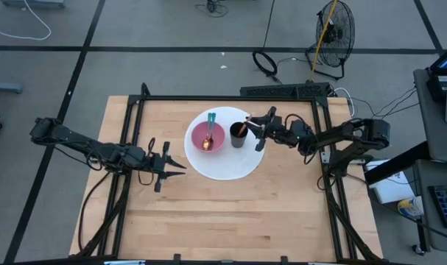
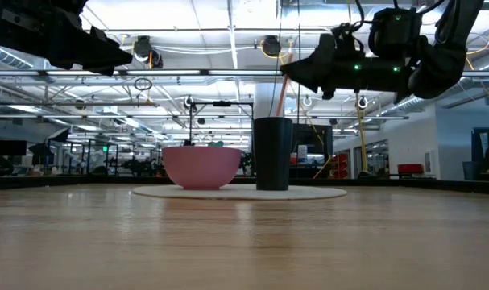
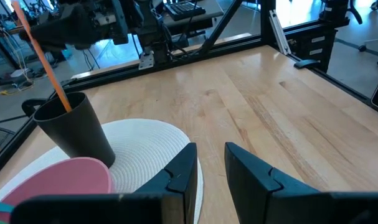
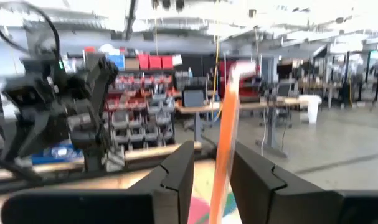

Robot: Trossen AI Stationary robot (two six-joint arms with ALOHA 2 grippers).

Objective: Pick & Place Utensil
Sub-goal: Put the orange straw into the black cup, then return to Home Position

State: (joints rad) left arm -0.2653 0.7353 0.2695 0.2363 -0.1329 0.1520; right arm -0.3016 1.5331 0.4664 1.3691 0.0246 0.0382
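A black cup [image 1: 238,135] and a pink bowl [image 1: 207,138] stand on a round white mat [image 1: 224,166] at the table's middle. An orange utensil [image 2: 283,97] leans in the cup, handle up. A teal utensil [image 1: 210,121] lies in the bowl. My right gripper [image 4: 213,152] is open above the cup, on its right side, and the orange handle [image 4: 226,149] stands between its fingers. My left gripper [image 1: 180,163] is open and empty, level, just left of the mat, as the left wrist view also shows [image 3: 210,152]. My right gripper has its fingers on either side of the orange handle's upper part [image 4: 227,124], coming level from the table's right. The handle stands close to one finger [image 4: 251,174]. I cannot tell whether it touches it. The utensil's lower end rests in the cup.
A black frame [image 1: 230,98] runs along the table's far, left and right sides. Bare wood [image 1: 223,221] lies between the mat and the near edge. A fan [image 1: 333,29] stands on the floor beyond the far edge.
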